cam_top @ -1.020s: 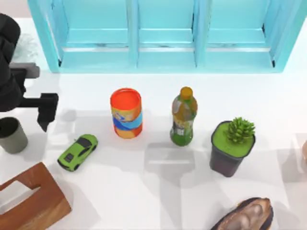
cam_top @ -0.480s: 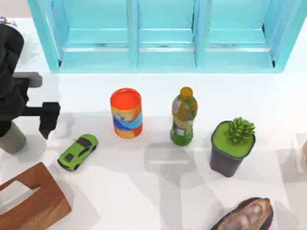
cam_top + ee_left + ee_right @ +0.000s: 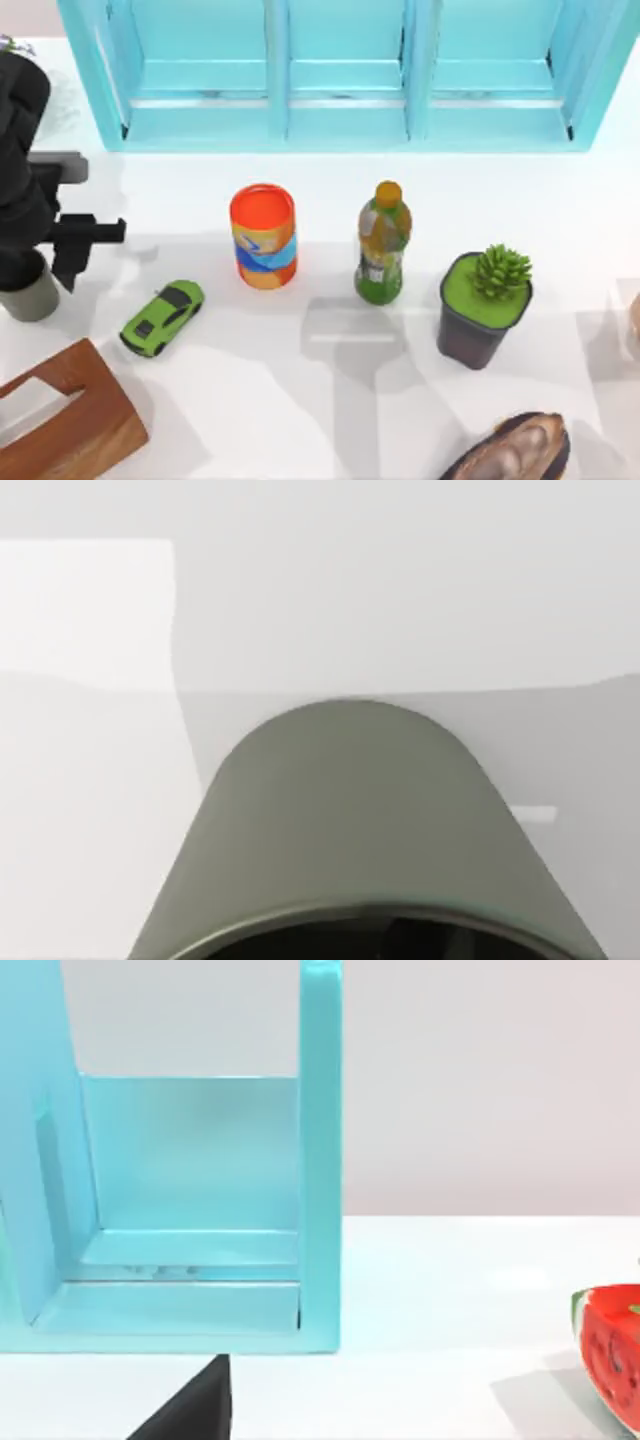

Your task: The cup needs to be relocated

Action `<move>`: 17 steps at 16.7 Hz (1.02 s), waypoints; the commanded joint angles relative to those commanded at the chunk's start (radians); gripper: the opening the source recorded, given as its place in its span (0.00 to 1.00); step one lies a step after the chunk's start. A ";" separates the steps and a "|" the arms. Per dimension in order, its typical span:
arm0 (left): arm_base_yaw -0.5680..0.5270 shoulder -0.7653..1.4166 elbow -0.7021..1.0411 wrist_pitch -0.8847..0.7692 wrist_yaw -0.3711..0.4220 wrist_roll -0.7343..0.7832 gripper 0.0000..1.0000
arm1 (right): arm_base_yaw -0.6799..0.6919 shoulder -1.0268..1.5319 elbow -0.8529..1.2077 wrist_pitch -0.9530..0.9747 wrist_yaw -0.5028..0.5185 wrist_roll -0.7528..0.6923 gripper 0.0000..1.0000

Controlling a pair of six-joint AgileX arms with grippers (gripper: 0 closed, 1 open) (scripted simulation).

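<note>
Biggest thing on the white table (image 3: 300,400) is the turquoise shelf unit (image 3: 345,75) along the far edge, three open bays wide; the right wrist view looks into one of its end bays (image 3: 190,1210), with a watermelon slice (image 3: 610,1355) on the table off to one side. Next down in size, a brown wooden block (image 3: 65,420) sits at the near left corner and a dark brown rounded object (image 3: 510,450) at the near edge toward the right.

The left arm is at the far left of the table, and the left gripper (image 3: 40,250) hangs right over the cup (image 3: 30,295), so close that the black body covers most of the cup's top in the top view. One dark finger (image 3: 85,240) sticks out to the right of the cup. Whether the claw is open or closed on anything, can't tell from these shots. In the left wrist view the cup (image 3: 350,830) is right up against the camera, grey-green wall and dark rim, standing upright on the table.

Across the middle: an orange-lidded can (image 3: 264,236), a green bottle (image 3: 383,243), a dark pot with a succulent (image 3: 485,308). Smallest, a green toy car (image 3: 162,317), just right of the cup.
</note>
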 joint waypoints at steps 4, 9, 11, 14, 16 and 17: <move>0.000 0.000 0.000 0.000 0.000 0.000 0.00 | 0.000 0.000 0.000 0.000 0.000 0.000 1.00; 0.000 0.000 0.000 0.000 0.000 0.000 0.00 | 0.000 0.000 0.000 0.000 0.000 0.000 1.00; 0.000 0.000 0.000 0.000 0.000 0.000 0.00 | 0.000 0.000 0.000 0.000 0.000 0.000 1.00; 0.015 0.007 0.015 -0.013 0.001 0.016 0.00 | 0.000 0.000 0.000 0.000 0.000 0.000 1.00; 0.072 0.034 0.072 -0.056 0.006 0.072 0.00 | 0.000 0.000 0.000 0.000 0.000 0.000 1.00; 0.113 0.051 0.115 -0.086 0.009 0.112 0.00 | 0.000 0.000 0.000 0.000 0.000 0.000 1.00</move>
